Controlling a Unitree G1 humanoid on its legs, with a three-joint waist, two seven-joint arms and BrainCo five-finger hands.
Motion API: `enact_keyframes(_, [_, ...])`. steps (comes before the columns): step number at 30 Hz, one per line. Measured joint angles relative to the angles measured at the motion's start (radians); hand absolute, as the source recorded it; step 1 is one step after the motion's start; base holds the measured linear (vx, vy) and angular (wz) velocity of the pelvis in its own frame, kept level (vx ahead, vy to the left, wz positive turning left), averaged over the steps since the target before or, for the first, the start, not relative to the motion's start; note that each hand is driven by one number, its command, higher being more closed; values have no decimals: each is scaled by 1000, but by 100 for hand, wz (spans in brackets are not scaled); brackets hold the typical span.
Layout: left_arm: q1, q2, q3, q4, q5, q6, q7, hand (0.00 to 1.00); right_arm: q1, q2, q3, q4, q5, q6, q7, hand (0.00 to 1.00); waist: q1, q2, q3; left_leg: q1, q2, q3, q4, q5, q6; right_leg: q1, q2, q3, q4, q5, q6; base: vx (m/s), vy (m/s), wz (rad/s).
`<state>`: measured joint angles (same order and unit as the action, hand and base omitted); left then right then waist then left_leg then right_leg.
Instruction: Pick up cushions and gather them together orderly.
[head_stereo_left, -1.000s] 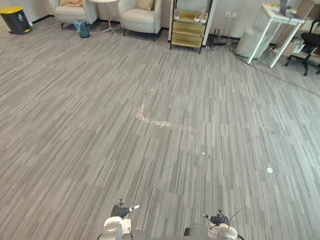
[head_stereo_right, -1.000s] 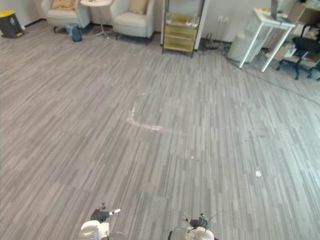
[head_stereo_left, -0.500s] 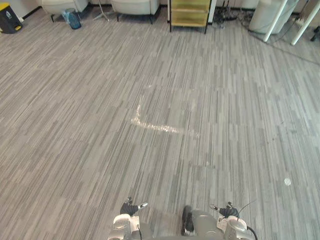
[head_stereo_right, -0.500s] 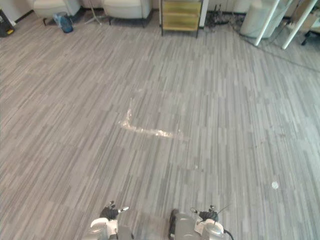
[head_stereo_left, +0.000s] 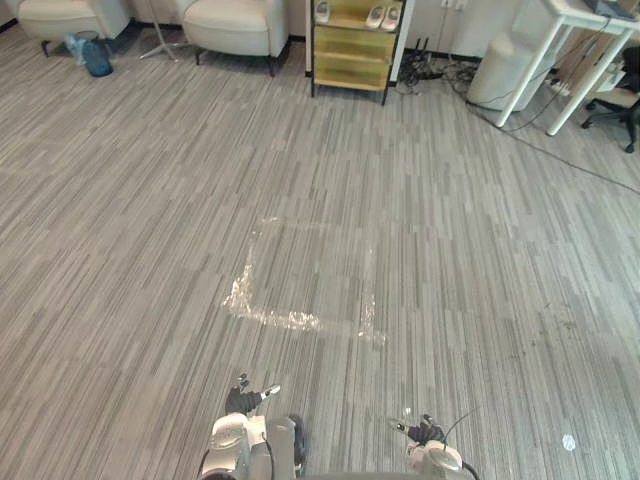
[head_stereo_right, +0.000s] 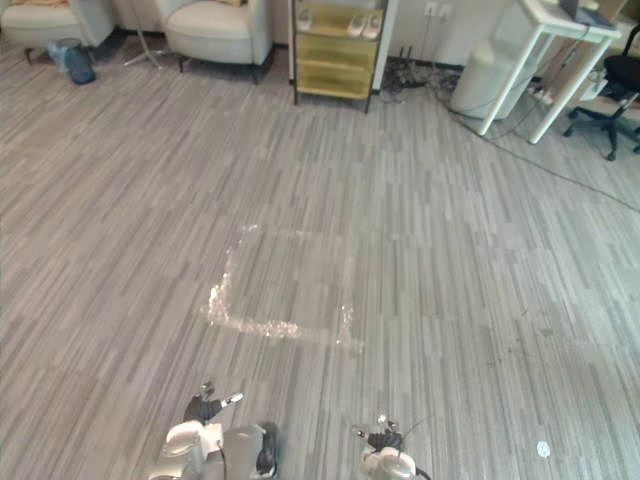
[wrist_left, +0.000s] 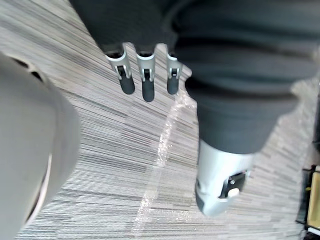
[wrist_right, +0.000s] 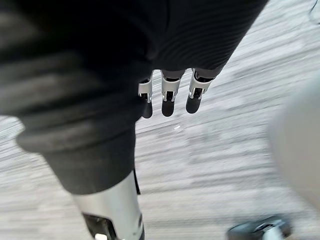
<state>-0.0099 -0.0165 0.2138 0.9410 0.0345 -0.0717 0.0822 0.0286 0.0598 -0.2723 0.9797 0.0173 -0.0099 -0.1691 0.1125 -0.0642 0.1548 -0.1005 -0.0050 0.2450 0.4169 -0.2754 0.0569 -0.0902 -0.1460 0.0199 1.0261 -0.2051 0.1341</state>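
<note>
- Cream armchairs (head_stereo_left: 235, 22) at the far end of the room, upper parts cut off by the edge; cannot tell whether cushions lie on them or anywhere else.
- Left hand (head_stereo_left: 243, 402) low at the near edge, fingers (wrist_left: 145, 82) straight and loose, empty, hanging over the floor.
- Right hand (head_stereo_left: 425, 432) level with it and well apart, fingers (wrist_right: 169, 100) likewise straight and relaxed, empty.
- Grey striped carpet floor (head_stereo_left: 120, 250) bare under both hands.
- Shiny tape residue (head_stereo_left: 290, 318) ahead of the hands, tracing three sides of a square on the carpet.
- Small white spot (head_stereo_left: 568, 441) on the floor off to the right of the right hand.
- Yellow shelf unit (head_stereo_left: 350, 55) against the far wall, just right of the nearer armchair, with white shoes (head_stereo_left: 385, 17) on an upper shelf.
- Blue bin (head_stereo_left: 96, 56) on the floor between the two armchairs, near a thin side-table stand (head_stereo_left: 160, 42).
- White table (head_stereo_left: 575, 45) at the far right, a white cylinder (head_stereo_left: 495, 72) beside its legs, and a black office chair (head_stereo_right: 612, 95) beyond.
</note>
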Motion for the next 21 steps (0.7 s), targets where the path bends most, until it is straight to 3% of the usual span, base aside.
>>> enact_keyframes(1, [-3,0,-19,13,0,2,0,0,13,-4,0,-31,-1,-4,2,0,-8,17,7,82,-5,-4,-43,-30,9,-72,-12,-53,51,-31,-32,475,48,-6])
enact_keyframes(2, [-3,-2,-27,17,0,3,1,0,15,-7,0,-41,-1,-8,2,0,-9,18,7,115,-5,-6,-61,-38,6,-103,-15,-80,47,-46,-42,476,6,7])
enact_keyframes(4, [-8,-9,-47,35,0,3,0,0,18,-14,-10,-62,-1,-11,4,0,-18,15,10,220,0,-27,-116,-63,-7,-222,-22,-187,-111,-89,-90,583,-51,29])
enact_keyframes(5, [-7,-12,-47,42,-1,3,1,0,16,-15,-23,-62,0,-12,4,0,-23,16,10,242,3,-35,-131,-68,-11,-242,-20,-206,-179,-86,-94,493,-67,50])
enact_keyframes(6, [-7,-16,-49,49,-1,3,1,0,11,-18,-43,-61,0,-13,3,0,-36,19,9,283,11,-47,-166,-77,-24,-271,-7,-224,-336,-61,-101,571,-137,62])
enact_keyframes(8, [2,-17,-49,51,-1,2,1,0,8,-26,-57,-57,-1,-10,3,0,-55,22,11,352,16,-88,-224,-84,-37,-293,29,-198,-590,51,-109,565,-160,69])
enact_keyframes(9, [11,-19,-47,53,-2,2,1,0,12,-33,-69,-47,-1,-8,2,0,-64,27,10,388,19,-129,-241,-90,-47,-281,53,-159,-631,205,-125,561,-190,51])
enact_keyframes(10, [6,-28,-44,61,-12,3,3,0,11,-47,-80,-41,3,-7,4,0,-67,55,5,403,38,-164,-239,-88,-47,-273,69,-165,-606,194,-150,940,-323,48])
enact_keyframes(11, [4,-40,-39,69,-19,0,0,0,4,-72,-83,-39,2,-8,1,0,-51,89,1,391,61,-210,-206,-55,-73,-279,69,-181,-543,131,-166,665,-229,28])
enact_keyframes(12, [3,-42,-38,71,-20,1,2,0,-2,-75,-89,-29,3,-7,1,0,-57,98,0,384,60,-230,-180,-44,-79,-277,66,-190,-519,102,-170,617,-215,25])
enact_keyframes(13, [4,-47,-35,70,-21,0,3,0,-10,-74,-97,-19,4,-5,1,0,-59,111,-4,365,70,-244,-105,-22,-85,-257,67,-210,-498,62,-172,463,-171,49])
enact_keyframes(14, [-2,-47,-33,70,-20,1,3,0,-8,-77,-89,-21,4,-8,1,0,-73,126,-7,283,89,-263,86,9,-121,-210,68,-241,-517,26,-171,656,-243,76])
enact_keyframes(15, [-13,-42,-33,63,-20,0,0,0,-8,-86,-66,-21,6,-7,-2,0,-72,131,7,130,131,-257,407,118,-160,-124,79,-275,-571,5,-178,514,-180,75])
enact_keyframes(17, [-17,-39,-25,40,-19,0,3,0,-9,-78,-53,-19,30,-7,-9,0,-52,137,18,-1,199,-181,639,82,-133,-3,100,-291,-645,-15,-194,450,-105,35])
enact_keyframes(18, [-7,-37,-28,14,-20,-1,5,0,-9,-65,-31,-20,48,-7,-11,0,-48,111,33,-77,213,-127,664,50,-113,78,97,-305,-698,-24,-192,483,-103,24])
enact_keyframes(19, [-4,-34,-38,-2,-21,-4,5,0,-12,-58,-19,-20,60,-7,-12,0,-42,102,32,-123,215,-88,624,35,-99,128,93,-308,-740,-33,-190,469,-75,18])
enact_keyframes(21, [4,-40,-47,-34,-23,-10,3,0,-21,-53,2,-21,64,-7,-12,0,-23,103,32,-212,208,-18,390,21,-80,205,81,-295,-791,-48,-156,496,29,-14])
